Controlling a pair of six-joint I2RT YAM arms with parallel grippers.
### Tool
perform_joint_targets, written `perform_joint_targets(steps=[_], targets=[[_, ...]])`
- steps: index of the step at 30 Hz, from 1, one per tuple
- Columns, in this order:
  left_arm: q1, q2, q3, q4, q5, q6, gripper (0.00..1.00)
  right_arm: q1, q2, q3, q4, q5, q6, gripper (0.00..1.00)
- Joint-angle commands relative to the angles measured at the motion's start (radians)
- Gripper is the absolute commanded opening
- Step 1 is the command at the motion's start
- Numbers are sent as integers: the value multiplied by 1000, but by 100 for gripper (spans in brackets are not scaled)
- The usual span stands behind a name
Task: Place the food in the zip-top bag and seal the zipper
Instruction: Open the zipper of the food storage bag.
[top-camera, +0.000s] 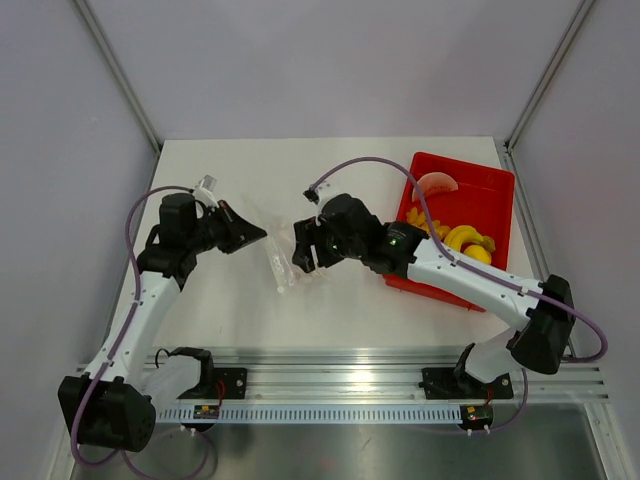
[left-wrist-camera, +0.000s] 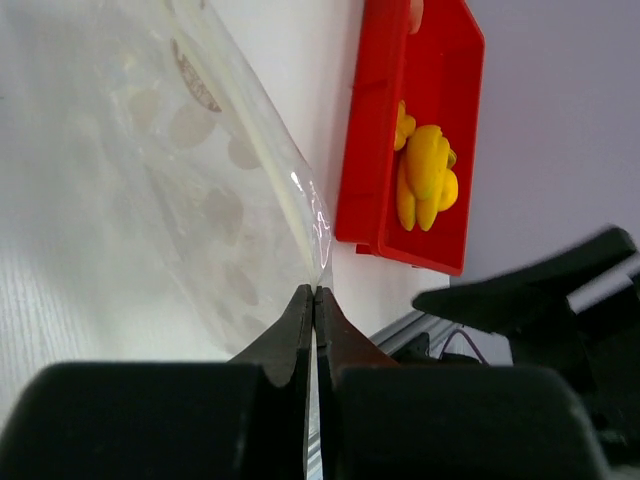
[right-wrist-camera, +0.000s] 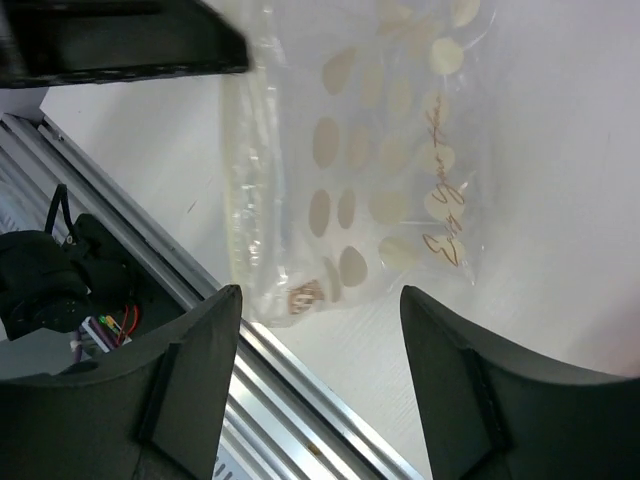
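We have the zip-top bag (top-camera: 283, 262) near the middle of the tabletop (top-camera: 350, 320), a little toward the near edge, between our two grippers. It looks empty. The left gripper (left-wrist-camera: 314, 300) is closed, its fingers pinching one edge of the clear film close to what we take to be the zipper (left-wrist-camera: 270, 160), a pale strip along the bag's edge. The right gripper (right-wrist-camera: 318, 298) is above the spotted face with its jaws apart and nothing in them. We judge the bag to be very light, floppy and slick. It will sag, fold and slide if pushed, so a single pinch will not hold the mouth open. The best holds are probably on the stiffer strip at the mouth, one lip per gripper. The food is well apart from the bag in the red tray (top-camera: 485, 200) along the right edge of the tabletop, including a watermelon slice (top-camera: 437, 185) and a banana (top-camera: 462, 238) among yellow pieces. These are small, hard, smooth toys that could slip from the fingers. The tray walls and the right arm's own forearm lying across the tray may hamper reaching them, and the two grippers are near each other at the bag.
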Motion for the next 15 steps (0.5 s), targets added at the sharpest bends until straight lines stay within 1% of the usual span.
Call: perform_joint_targets(steps=[1, 2, 5, 6, 12, 15], targets=[[-4, -2, 83, -88, -91, -27, 0, 137, 16, 187, -188, 325, -103, 71], [-4, -12, 95, -96, -113, -50, 0, 153, 42, 209, -202, 398, -108, 69], [-4, -13, 118, -130, -121, -89, 0, 200, 88, 279, -229, 503, -137, 67], [-5, -11, 128, -157, -124, -96, 0, 209, 102, 313, -236, 517, -142, 67], [-11, 3, 192, -234, -166, -97, 0, 260, 208, 413, -248, 529, -169, 69], [-11, 9, 200, -246, -164, -114, 0, 282, 260, 463, -257, 520, -169, 67]])
